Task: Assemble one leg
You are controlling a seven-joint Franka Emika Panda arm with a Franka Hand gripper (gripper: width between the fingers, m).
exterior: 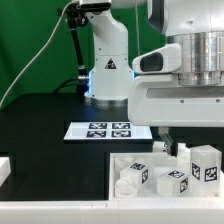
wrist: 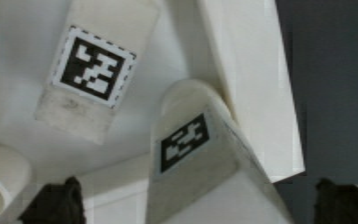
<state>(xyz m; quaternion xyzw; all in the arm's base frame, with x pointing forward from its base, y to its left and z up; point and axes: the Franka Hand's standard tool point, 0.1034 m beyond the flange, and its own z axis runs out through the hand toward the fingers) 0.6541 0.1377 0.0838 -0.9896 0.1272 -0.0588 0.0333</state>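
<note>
Several white legs with black-and-white tags lie in the large white tray-like part (exterior: 115, 163) at the front of the exterior view. One leg (exterior: 205, 165) stands at the exterior view's right, another (exterior: 170, 181) lies beside it, and a third (exterior: 132, 178) lies further left. My gripper (exterior: 171, 150) hangs just above them. In the wrist view the gripper (wrist: 197, 205) is open, with dark fingertips (wrist: 55, 200) spread wide to either side of a tilted leg (wrist: 202, 150). A second leg (wrist: 92, 72) lies beyond it. I hold nothing.
The marker board (exterior: 103, 130) lies on the black table behind the tray. The robot base (exterior: 105, 70) stands at the back. A white block (exterior: 4, 170) sits at the exterior view's left edge. The tray's raised rim (wrist: 247, 70) runs close beside the legs.
</note>
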